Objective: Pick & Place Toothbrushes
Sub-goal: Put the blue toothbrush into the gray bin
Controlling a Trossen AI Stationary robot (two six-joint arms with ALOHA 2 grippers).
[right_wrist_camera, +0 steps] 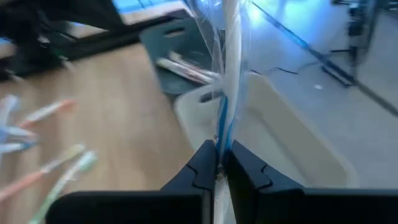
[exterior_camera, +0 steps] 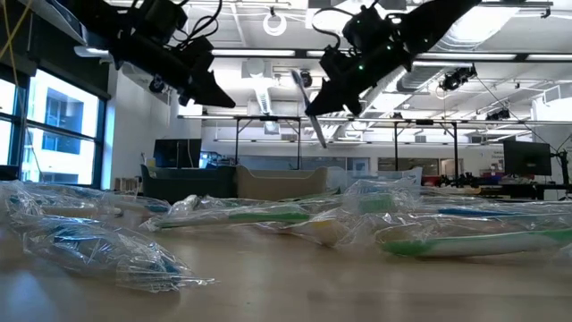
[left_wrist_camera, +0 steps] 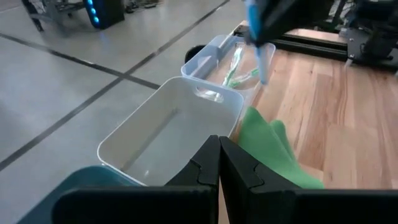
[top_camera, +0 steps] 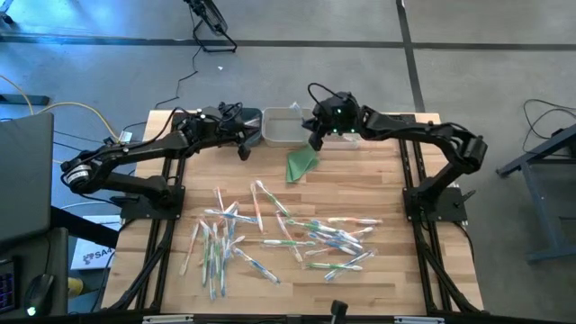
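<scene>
We have the right pincer (top_camera: 315, 141) clamped tight on one wrapped toothbrush (right_wrist_camera: 229, 74), which hangs blue-striped in its clear sleeve above the far bins. The step in hand, as we judge it, is the drop. We should centre the brush over the whitish middle bin (top_camera: 286, 126) before letting go and lower it so the sleeve clears the rim (a long thin stick tips easily off an edge).

The left pincer (top_camera: 243, 151) waits fully closed and empty near the dark bin (top_camera: 249, 118), just beside our own, so room between the two arms is tight. We should keep any sideways swing small.

The green cloth (top_camera: 301, 164) lies on the worktop (top_camera: 378, 180) just in front of the bins, under our path back. The remaining toothbrushes (top_camera: 288, 236) are scattered across the near half, well apart from the bins, with open wood between. The bins sit at the far edge, so an overshoot would go to the floor.
</scene>
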